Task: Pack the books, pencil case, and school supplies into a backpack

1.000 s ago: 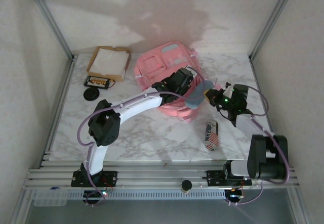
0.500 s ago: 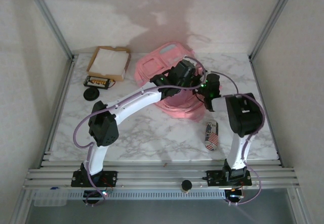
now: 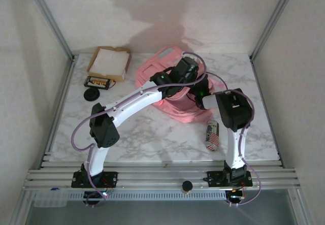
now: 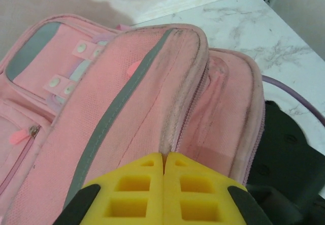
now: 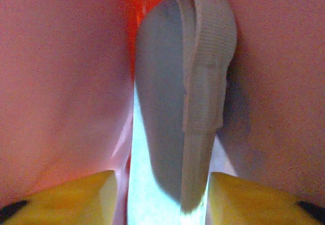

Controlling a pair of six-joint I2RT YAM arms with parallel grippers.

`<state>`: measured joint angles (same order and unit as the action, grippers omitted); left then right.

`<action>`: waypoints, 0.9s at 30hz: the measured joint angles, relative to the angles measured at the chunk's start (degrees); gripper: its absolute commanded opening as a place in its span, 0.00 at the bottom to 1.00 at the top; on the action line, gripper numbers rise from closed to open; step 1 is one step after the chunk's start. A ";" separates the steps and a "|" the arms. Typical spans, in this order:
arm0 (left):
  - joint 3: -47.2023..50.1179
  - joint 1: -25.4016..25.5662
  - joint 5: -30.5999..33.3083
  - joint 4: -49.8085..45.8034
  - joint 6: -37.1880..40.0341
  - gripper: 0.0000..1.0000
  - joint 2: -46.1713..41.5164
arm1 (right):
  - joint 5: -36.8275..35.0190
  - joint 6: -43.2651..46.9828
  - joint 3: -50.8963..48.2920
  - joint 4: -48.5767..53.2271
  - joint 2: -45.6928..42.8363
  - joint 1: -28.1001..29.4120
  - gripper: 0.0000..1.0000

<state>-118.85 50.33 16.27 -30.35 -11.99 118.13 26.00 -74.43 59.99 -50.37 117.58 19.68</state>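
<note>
Half-open right hand (image 5: 162, 187) astride grey pouch (image 5: 167, 83)

There are two robot arms, a left arm (image 3: 129, 103) and a right arm (image 3: 234, 121). There is one pink backpack (image 3: 180, 112), one cardboard tray (image 3: 106, 75) with one white sheet (image 3: 111, 60), one small black case (image 3: 98, 82), one black disc (image 3: 91, 93), one flag-printed tube (image 3: 212, 136) and one grey pouch (image 5: 167, 83).

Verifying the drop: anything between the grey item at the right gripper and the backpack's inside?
Nothing visible. The grey item is inside the backpack, pink fabric either side, in the open right gripper. The left gripper pinches its rim.
</note>
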 measured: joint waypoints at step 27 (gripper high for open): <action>24.48 -5.22 -21.77 13.86 -14.91 0.51 -7.93 | -20.90 32.17 -9.64 60.24 -57.37 -0.57 0.64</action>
<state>-94.37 45.10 -5.50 -16.49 -26.89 110.19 5.10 -42.26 50.35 9.87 60.20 19.11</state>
